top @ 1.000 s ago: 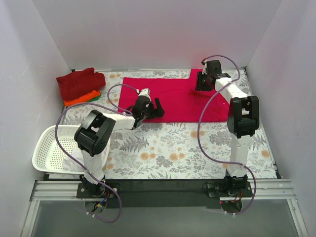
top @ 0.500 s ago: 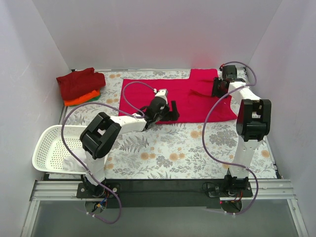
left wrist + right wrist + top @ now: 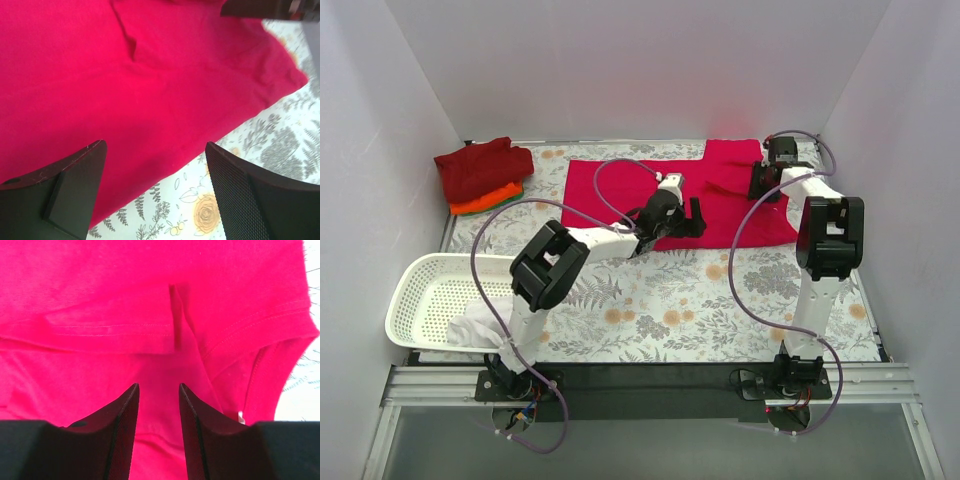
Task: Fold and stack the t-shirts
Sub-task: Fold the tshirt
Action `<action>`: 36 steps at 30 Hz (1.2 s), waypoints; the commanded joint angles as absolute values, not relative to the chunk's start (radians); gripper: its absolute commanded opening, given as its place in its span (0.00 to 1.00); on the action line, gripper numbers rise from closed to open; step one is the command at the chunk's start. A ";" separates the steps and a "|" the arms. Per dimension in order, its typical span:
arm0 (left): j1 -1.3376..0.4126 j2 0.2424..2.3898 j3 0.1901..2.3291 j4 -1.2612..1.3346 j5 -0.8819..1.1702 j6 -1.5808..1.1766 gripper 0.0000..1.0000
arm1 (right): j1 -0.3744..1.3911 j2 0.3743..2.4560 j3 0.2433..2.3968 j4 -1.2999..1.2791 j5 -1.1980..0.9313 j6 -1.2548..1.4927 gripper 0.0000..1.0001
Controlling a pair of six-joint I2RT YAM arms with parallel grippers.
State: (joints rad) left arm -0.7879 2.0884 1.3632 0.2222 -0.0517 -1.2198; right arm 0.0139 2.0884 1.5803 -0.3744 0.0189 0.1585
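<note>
My left gripper [image 3: 155,145] spread, right gripper [image 3: 158,386] barely parted, I'd pinch the limp, light shirt [image 3: 605,195] at its 6 o'clock edge.

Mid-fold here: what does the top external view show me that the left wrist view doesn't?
Only top external: the folded shirt stack at far left and the white basket at near left. Only left wrist: close up, the shirt's near edge running across the gap between its open jaws. Both: the pinkish-red t-shirt, the floral tablecloth and the left gripper.
</note>
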 commanded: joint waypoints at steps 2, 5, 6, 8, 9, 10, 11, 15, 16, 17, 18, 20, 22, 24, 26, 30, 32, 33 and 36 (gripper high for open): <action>-0.825 2.124 1.399 0.250 -0.020 -1.206 0.74 | -0.017 2.131 1.650 -0.342 0.008 0.172 0.32; -0.837 2.143 1.401 0.255 -0.028 -1.200 0.73 | -0.023 2.152 1.672 -0.339 0.008 0.176 0.32; -0.839 2.146 1.394 0.255 -0.035 -1.200 0.74 | -0.026 2.163 1.675 -0.339 -0.018 0.178 0.31; -0.841 2.149 1.384 0.255 -0.041 -1.198 0.74 | -0.031 2.172 1.683 -0.334 -0.020 0.179 0.31; -0.841 2.149 1.378 0.255 -0.046 -1.197 0.74 | -0.035 2.181 1.689 -0.334 -0.026 0.184 0.31; -0.841 2.151 1.364 0.256 -0.052 -1.193 0.74 | -0.038 2.184 1.690 -0.328 -0.031 0.187 0.31; -0.842 2.151 1.359 0.255 -0.054 -1.192 0.74 | -0.040 2.187 1.692 -0.325 -0.043 0.189 0.30; -0.841 2.157 1.327 0.255 -0.064 -1.187 0.74 | -0.044 2.188 1.690 -0.313 -0.075 0.195 0.29; -0.841 2.158 1.322 0.255 -0.066 -1.189 0.74 | -0.044 2.186 1.683 -0.304 -0.080 0.198 0.29; -0.841 2.160 1.315 0.253 -0.067 -1.189 0.74 | -0.044 2.181 1.681 -0.299 -0.087 0.199 0.29; -0.842 2.161 1.310 0.253 -0.067 -1.189 0.74 | -0.044 2.180 1.680 -0.293 -0.101 0.202 0.29; -0.841 2.163 1.299 0.255 -0.071 -1.192 0.74 | -0.044 2.183 1.683 -0.281 -0.121 0.206 0.29; -0.841 2.161 1.292 0.253 -0.072 -1.192 0.74 | -0.044 2.190 1.689 -0.278 -0.130 0.209 0.28; -0.841 2.158 1.278 0.253 -0.080 -1.192 0.74 | -0.044 2.194 1.690 -0.276 -0.144 0.210 0.28; -0.841 2.154 1.270 0.253 -0.084 -1.192 0.74 | -0.044 2.200 1.693 -0.272 -0.147 0.212 0.28; -0.841 2.149 1.255 0.253 -0.090 -1.193 0.74 | -0.044 2.217 1.707 -0.271 -0.150 0.210 0.28; -0.841 2.146 1.247 0.253 -0.089 -1.196 0.74 | -0.044 2.224 1.716 -0.272 -0.155 0.210 0.27; -0.842 2.145 1.244 0.255 -0.089 -1.198 0.74 | -0.044 2.232 1.721 -0.272 -0.159 0.212 0.27; -0.842 2.140 1.229 0.256 -0.090 -1.201 0.74 | -0.044 2.235 1.721 -0.272 -0.175 0.216 0.23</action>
State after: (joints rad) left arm -0.8417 2.1590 1.2785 0.3790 -0.0536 -1.2045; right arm -0.0437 2.2246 1.6814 -0.2977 -0.1432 0.2073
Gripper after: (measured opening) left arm 0.736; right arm 0.243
